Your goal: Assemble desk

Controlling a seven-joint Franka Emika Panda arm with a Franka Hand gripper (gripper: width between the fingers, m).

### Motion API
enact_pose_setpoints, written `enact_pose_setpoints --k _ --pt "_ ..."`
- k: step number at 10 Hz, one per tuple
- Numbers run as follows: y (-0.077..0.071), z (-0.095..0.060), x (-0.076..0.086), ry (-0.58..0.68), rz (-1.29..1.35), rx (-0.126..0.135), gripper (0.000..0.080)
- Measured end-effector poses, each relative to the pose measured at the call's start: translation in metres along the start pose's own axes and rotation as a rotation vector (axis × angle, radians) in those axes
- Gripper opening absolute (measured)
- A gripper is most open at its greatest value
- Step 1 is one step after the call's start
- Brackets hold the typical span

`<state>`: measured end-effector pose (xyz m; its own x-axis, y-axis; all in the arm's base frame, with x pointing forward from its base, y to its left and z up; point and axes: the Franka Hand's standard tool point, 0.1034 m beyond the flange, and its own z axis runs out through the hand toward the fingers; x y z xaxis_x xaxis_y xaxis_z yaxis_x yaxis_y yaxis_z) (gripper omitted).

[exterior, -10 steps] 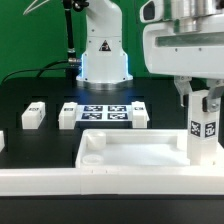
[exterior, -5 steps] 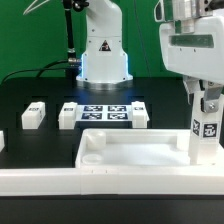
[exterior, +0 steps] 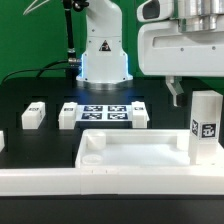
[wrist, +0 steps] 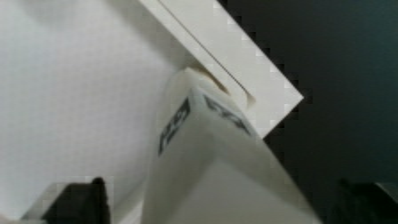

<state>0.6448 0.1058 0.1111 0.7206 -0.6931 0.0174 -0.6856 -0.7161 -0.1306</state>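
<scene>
The desk panel [exterior: 135,152], a large flat white panel with a raised rim, lies at the front. A white tagged leg [exterior: 205,125] stands upright in its corner socket at the exterior view's right. My gripper [exterior: 193,88] hangs with its fingers level with the leg's top, open and not touching it. One dark finger [exterior: 175,93] shows beside the leg. In the wrist view the gripper [wrist: 217,205] looks straight down on the leg [wrist: 214,160] and the panel [wrist: 80,90], with the fingertips [wrist: 71,203] wide apart on either side.
Three loose white legs [exterior: 33,115], [exterior: 68,114], [exterior: 140,113] lie behind the panel round the marker board [exterior: 105,110]. Another white part [exterior: 2,141] shows at the left edge. The border rail [exterior: 40,182] runs along the front. The robot base [exterior: 104,55] stands behind.
The gripper held the top of the upright leg before. It has let go and opened; the leg stays standing in the corner socket.
</scene>
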Motion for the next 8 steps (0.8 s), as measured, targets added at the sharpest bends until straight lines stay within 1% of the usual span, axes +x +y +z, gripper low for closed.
enact_pose_setpoints --k 1,2,3,4,5,6,7,8 --pt "0.0009 0.0007 0.0007 0.0 -0.067 -0.001 0.0646" --pt "0.001 0.0019 -0.0006 0.002 -0.179 -0.011 0.0646" --pt "0.0004 0.0053 -0.0026 0.014 -0.431 -0.048 0.0648" --pt "-0.0008 0.0048 -0.0006 0.013 -0.646 -0.054 0.0648" --pt "0.0002 0.0042 0.0015 0.012 -0.685 -0.052 0.0648" --pt "-0.0001 0.0047 0.0006 0.012 -0.65 -0.051 0.0648" --pt "0.0 0.0047 0.0008 0.012 -0.644 -0.051 0.056" --pt "0.0001 0.0048 0.0009 0.012 -0.643 -0.051 0.0364"
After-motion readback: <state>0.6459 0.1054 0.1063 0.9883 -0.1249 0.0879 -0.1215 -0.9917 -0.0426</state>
